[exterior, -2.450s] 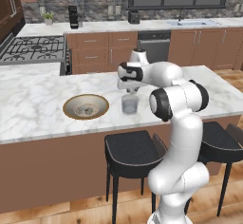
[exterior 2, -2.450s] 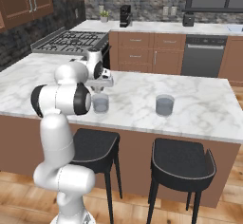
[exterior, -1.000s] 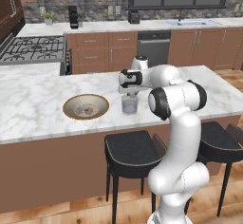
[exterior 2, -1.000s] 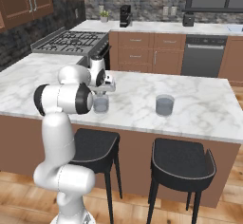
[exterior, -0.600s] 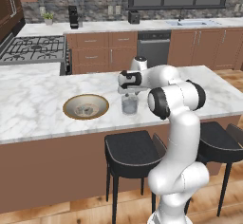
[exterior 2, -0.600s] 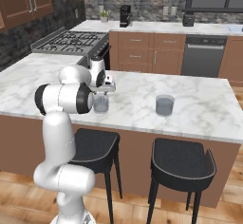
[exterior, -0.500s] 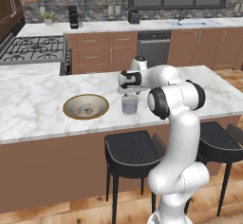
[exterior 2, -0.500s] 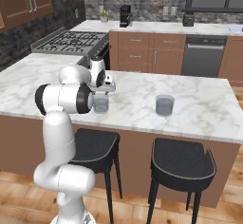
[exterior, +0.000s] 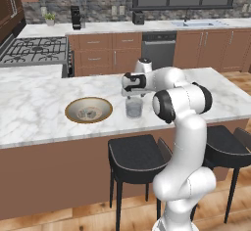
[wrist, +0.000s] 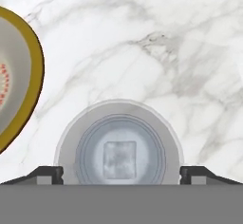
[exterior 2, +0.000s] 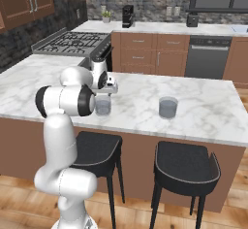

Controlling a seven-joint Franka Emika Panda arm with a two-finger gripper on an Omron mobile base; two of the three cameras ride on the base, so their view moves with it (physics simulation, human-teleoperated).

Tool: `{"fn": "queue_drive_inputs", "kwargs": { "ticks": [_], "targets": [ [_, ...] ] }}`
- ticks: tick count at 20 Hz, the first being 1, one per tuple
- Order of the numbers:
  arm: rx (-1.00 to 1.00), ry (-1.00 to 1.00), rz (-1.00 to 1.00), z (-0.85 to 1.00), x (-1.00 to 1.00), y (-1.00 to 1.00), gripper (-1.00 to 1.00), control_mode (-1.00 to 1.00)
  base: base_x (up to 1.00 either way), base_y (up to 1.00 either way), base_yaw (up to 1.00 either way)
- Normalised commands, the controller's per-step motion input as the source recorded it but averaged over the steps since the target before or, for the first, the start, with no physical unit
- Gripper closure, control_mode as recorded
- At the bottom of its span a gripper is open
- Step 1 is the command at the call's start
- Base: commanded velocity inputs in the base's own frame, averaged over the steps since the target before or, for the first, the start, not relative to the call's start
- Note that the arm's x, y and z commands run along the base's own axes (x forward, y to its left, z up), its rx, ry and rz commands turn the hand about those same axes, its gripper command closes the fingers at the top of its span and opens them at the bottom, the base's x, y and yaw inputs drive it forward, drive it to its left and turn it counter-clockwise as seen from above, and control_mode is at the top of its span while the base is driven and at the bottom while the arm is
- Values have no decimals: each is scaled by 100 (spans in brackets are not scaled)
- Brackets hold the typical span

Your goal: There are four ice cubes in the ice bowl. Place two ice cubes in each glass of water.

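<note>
— How do the fingers (wrist: 47,173) stand?

— Wide apart. In the hand view one dark tip sits to either side of the glass of water (wrist: 118,144), each clear of its rim, with nothing held between them. The gripper (wrist: 121,175) hangs straight over that glass.

— Anything in the glass?

— One ice cube (wrist: 119,159), pale and square, lying in the middle of it as seen from above.

— Where is that from the room side?

— On the marble island (exterior: 44,105). From the left base view the gripper (exterior: 131,92) hovers just above the glass (exterior: 133,106), which stands a little to the right of the ice bowl (exterior: 88,110). From the right base view the same glass (exterior 2: 103,105) sits right beside the arm's big dark elbow joint, with the gripper (exterior 2: 107,89) just over it.

— And the bowl?

— Wide and shallow, golden-brown rim, grey inside. Its edge curves into the left side of the hand view (wrist: 34,66), near the glass but not touching. There are some pale bits at its middle in the left base view, but they are too small for me to count.

— The other glass?

— The second glass (exterior 2: 168,107) stands further along the island, well apart from the first. I cannot tell whether it has any ice in it.

— Below the counter?

— Two black stools (exterior 2: 186,167) tucked against the island's front.
</note>
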Motion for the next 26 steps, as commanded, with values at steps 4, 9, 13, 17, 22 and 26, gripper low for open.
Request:
{"fn": "queue_drive_inputs", "kwargs": {
  "ticks": [4,9,13,17,22,26],
  "targets": [
    [0,-3,-4,-4,-5,46,-100,-100,0,0,0],
    [0,-2,-4,0,6,50,-100,-100,0,0,0],
    [0,0,-5,0,15,52,-100,-100,0,0,0],
    [1,0,-5,0,22,55,-100,-100,0,0,0],
    [16,15,0,13,11,43,-100,-100,0,0,0],
    [4,11,0,14,2,35,-100,-100,0,0,0]
  ]
}}
